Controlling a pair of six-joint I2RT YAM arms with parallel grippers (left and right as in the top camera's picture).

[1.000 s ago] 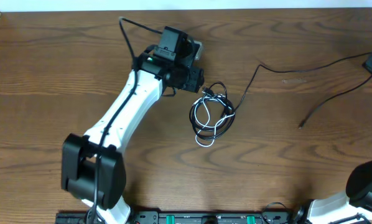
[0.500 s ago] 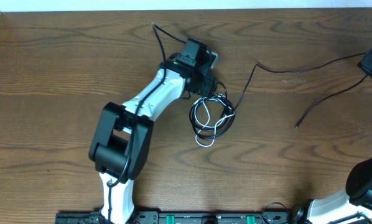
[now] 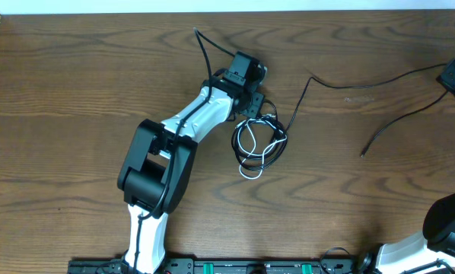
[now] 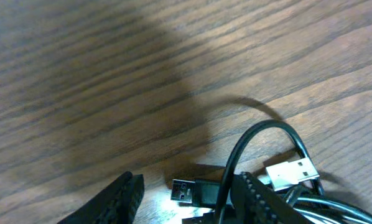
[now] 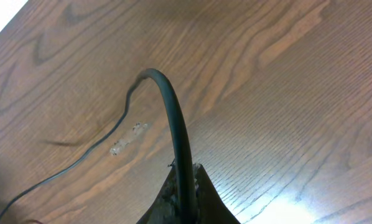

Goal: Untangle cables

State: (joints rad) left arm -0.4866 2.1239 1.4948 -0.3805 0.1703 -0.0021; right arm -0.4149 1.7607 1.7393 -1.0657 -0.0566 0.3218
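Overhead: left hand [image 3: 252,108] nearer cables [image 3: 278,135]

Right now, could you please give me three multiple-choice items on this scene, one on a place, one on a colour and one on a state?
1. Where does the coiled bundle of thin black and white cables lie on the brown wooden table?
A. near its middle, by the left gripper
B. at its far left edge
C. hanging off its front edge

2. What colour is the body of the small USB plug between the left gripper's open fingers?
A. white
B. black
C. red

3. What is the right gripper doing?
A. resting open and empty
B. holding the coiled bundle
C. shut on the long thin black cable

Answers:
1 A, the overhead view shows the bundle mid-table beside the left gripper.
2 B, the left wrist view shows a black plug body with a metal tip.
3 C, the right wrist view shows the cable pinched between its fingers.
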